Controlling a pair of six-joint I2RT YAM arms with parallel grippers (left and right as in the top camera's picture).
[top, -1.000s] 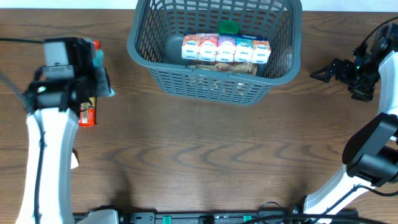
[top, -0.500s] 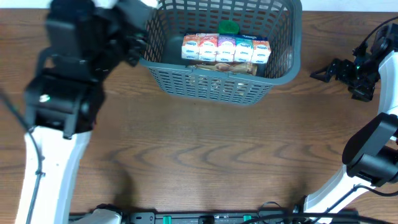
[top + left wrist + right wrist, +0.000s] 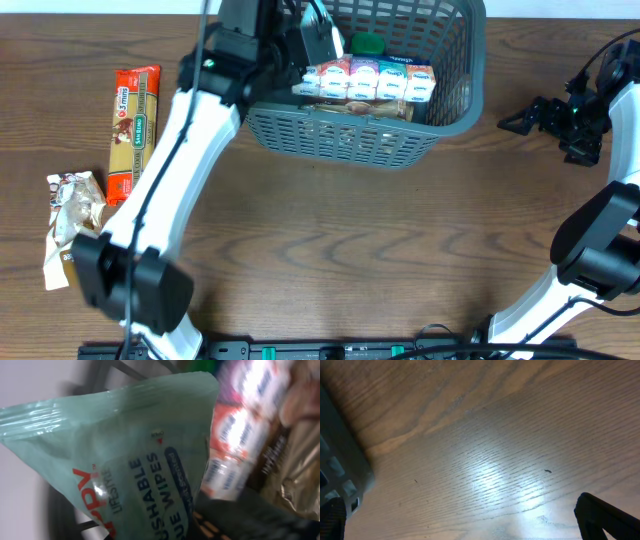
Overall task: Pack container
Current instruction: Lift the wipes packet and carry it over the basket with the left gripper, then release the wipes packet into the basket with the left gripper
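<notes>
Left fingers (image 3: pixel 303 48) were clamped on the wipes pack (image 3: pixel 125 475), basket (image 3: pixel 400 150) right beneath them; right fingers (image 3: pixel 512 118) apart, idle. Risk: pack released over the tissue packs (image 3: pixel 365 78) beside it could perch crooked, blocking space

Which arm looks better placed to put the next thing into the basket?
Left. The left pincer is above the left end of the container, holding the pack of wipes. The right pincer is open over the table, holding nothing.
</notes>
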